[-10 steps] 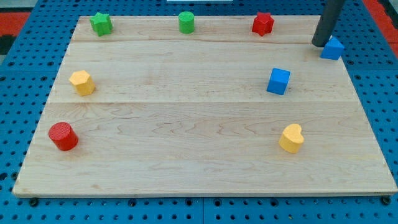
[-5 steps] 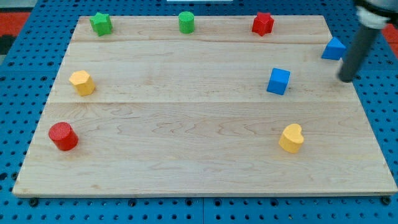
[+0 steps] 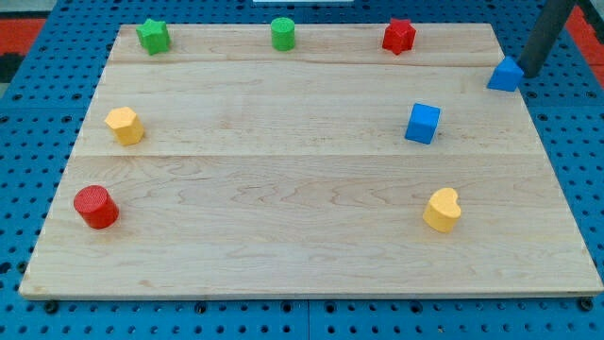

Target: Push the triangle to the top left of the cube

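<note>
Blue triangle (image 3: 507, 74) just left of my tip (image 3: 529, 74), seemingly touching, near tabletop (image 3: 283, 189) right edge. Tool bare rod, grasps nothing. Small, light, rigid; may pivot. Push right face toward blue cube (image 3: 423, 123), lower left.

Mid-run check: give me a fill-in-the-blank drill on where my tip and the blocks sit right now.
1. My tip sits just to the view's ____ of the blue triangle.
2. The blue cube lies toward the view's lower ____ of the blue triangle.
3. The block nearest the view's bottom left is the red ____.
4. The yellow heart lies toward the view's ____ from the blue cube.

Missing words: right; left; cylinder; bottom
</note>
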Available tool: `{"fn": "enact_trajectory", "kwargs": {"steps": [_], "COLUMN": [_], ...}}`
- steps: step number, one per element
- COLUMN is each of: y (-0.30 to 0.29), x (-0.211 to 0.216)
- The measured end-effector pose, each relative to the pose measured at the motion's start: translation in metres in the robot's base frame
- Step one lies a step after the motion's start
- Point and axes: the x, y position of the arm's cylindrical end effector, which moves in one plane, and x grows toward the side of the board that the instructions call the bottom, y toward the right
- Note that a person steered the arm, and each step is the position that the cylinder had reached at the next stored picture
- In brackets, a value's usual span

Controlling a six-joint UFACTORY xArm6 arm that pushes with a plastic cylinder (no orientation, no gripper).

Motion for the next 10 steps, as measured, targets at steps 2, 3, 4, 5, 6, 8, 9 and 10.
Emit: {"fn": "enact_trajectory", "kwargs": {"steps": [2,3,4,5,6,8,9,10], "y": [-0.001,-0.029,-0.054,-0.055,-0.147,-0.224,-0.255,-0.262], "x": [-0.022,0.022,0.035,0.034,0.031,0.031,0.034,0.045]}}
